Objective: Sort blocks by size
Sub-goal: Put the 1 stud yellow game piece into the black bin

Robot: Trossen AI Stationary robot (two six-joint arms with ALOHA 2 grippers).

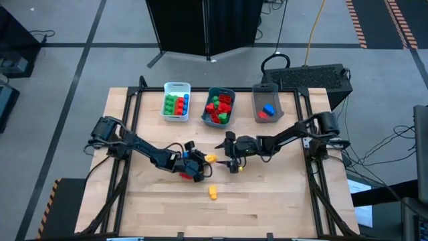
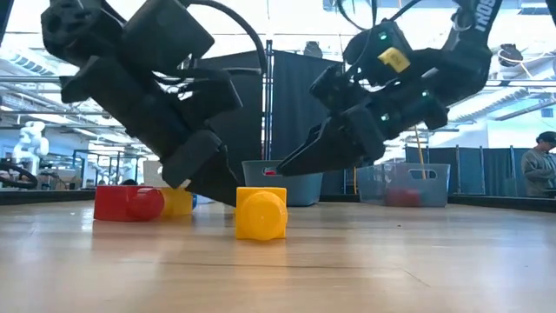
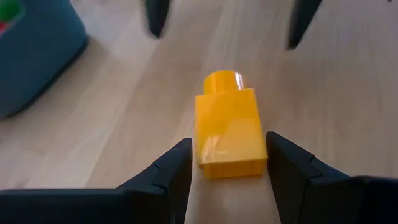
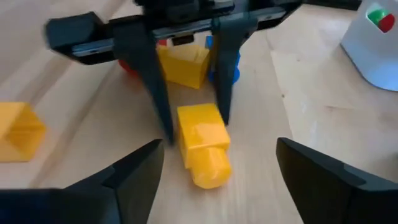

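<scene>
My left hand [image 3: 227, 180] is low over the table [image 1: 267, 207], fingers closed on a yellow block [image 3: 229, 134]. It is short, glossy, held sideways with one round stud facing my right hand [image 4: 217, 180], which is open, just beyond. Another yellow block [image 1: 212, 193] lies apart, nearer the front edge.

Looking straight down from high above the table [image 1: 167, 201]. Looking low and level across its top. Both wrist views, very close, facing each other over the same yellow block [image 3: 229, 134].
</scene>
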